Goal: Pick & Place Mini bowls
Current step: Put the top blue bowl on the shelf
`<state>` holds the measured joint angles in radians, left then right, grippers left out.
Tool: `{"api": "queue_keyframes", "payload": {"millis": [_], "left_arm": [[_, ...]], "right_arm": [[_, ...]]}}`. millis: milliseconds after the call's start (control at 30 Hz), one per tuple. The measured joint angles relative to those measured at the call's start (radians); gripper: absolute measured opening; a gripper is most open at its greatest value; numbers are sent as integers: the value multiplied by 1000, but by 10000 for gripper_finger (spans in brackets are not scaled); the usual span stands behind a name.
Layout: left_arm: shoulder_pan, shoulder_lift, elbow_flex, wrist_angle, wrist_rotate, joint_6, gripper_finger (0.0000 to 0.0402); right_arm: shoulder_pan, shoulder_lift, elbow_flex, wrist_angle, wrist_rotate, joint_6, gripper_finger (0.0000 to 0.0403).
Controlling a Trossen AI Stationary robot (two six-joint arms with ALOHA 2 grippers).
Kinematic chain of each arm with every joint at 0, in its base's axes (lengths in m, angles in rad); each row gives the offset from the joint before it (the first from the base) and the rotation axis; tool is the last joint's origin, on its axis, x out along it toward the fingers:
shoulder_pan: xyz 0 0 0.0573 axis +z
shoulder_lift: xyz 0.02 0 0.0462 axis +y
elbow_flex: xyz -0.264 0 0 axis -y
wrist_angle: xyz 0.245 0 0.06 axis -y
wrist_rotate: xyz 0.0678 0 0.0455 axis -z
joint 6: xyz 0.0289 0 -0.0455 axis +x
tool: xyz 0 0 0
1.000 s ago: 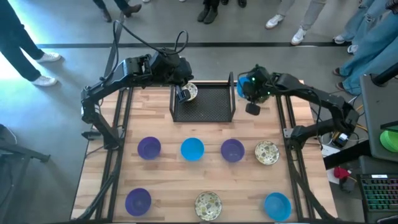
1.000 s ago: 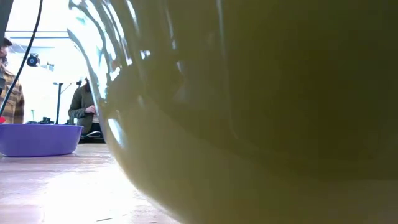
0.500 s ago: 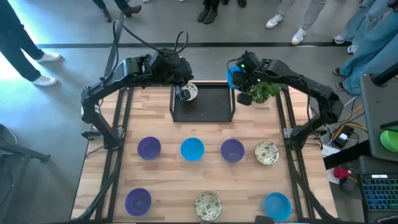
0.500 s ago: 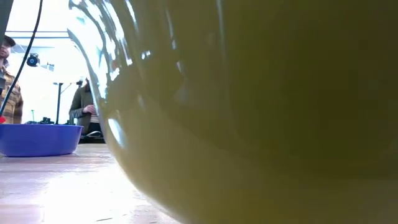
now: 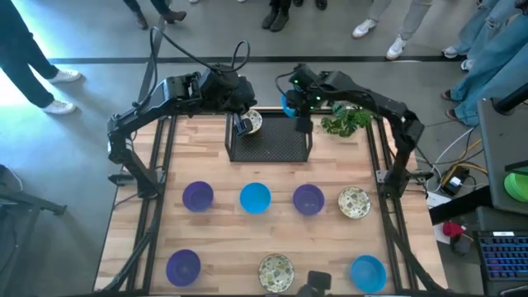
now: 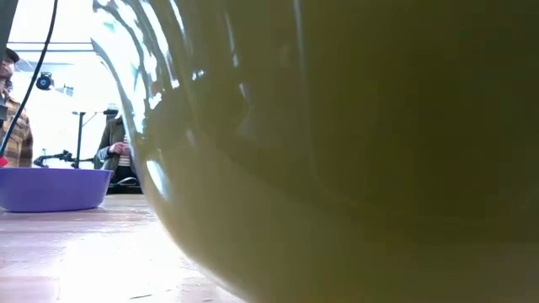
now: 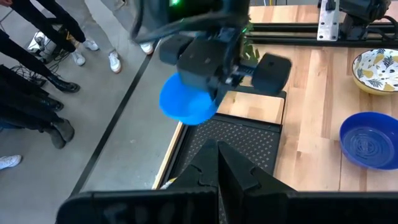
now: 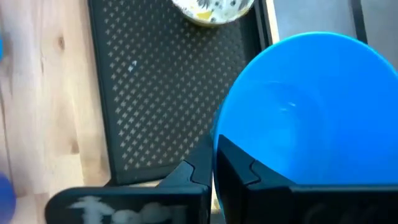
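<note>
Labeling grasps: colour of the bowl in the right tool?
Bright blue bowl, plain; clearest in the right wrist view.

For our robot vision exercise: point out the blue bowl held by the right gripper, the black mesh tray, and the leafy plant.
blue bowl (image 8: 311, 106), right wrist view, on its inner surface.
black mesh tray (image 5: 272, 142), high view, on its bare mesh floor.
leafy plant (image 5: 346, 123), high view, on its leaves.

the table (image 5: 206, 239) is seen to be of pale, matt wood planks. the tray (image 8: 161, 87) is made of black perforated metal mesh, matt. the blue bowl (image 8: 311, 106) looks like smooth plastic with a soft sheen. the speckled bowl (image 6: 354, 168) is shown glossy, with reflections carried on its glazed side.
</note>
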<state>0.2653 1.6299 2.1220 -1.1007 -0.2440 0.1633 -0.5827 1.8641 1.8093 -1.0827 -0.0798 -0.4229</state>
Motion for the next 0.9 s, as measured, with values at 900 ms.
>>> {"api": "queue_keyframes", "payload": {"millis": [900], "left_arm": [[0, 0, 0, -1, 0, 2, 0]], "right_arm": [[4, 281, 113, 32, -8, 1, 8]]}}
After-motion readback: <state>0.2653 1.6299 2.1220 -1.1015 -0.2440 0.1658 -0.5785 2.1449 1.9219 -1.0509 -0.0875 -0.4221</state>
